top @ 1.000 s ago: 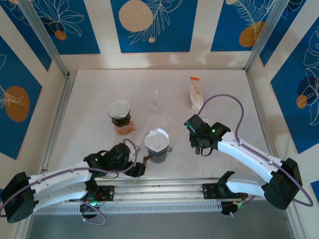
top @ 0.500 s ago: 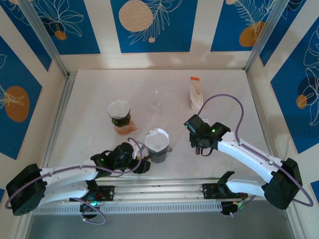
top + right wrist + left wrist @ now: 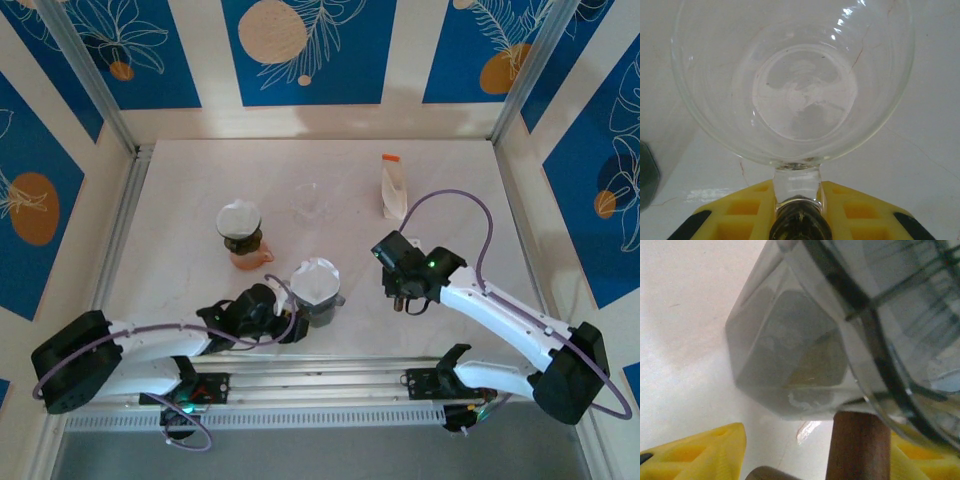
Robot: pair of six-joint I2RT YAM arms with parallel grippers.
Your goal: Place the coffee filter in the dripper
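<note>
A dark grey dripper (image 3: 320,306) stands near the table's front centre, and a white paper coffee filter (image 3: 314,280) sits in its mouth. In the left wrist view the dripper (image 3: 785,350) looms close, its brown wooden handle (image 3: 857,445) between my yellow fingers. My left gripper (image 3: 288,325) (image 3: 815,440) is open around that handle, with a clear gap on the left side. My right gripper (image 3: 403,295) (image 3: 797,192) is shut on the stem handle of a clear glass scoop (image 3: 795,80), whose bowl is empty.
An orange-brown dripper (image 3: 245,252) with a white filter (image 3: 238,217) stands at centre left. A faint clear glass cup (image 3: 310,205) is behind the grey dripper. A white pouch with an orange top (image 3: 393,190) stands at the back right. The enclosure's walls ring the table.
My left arm has slid right toward the grey dripper, and its jaws have narrowed around the wooden handle. The filter now looks rounder in the dripper's mouth. The right arm has stayed put.
</note>
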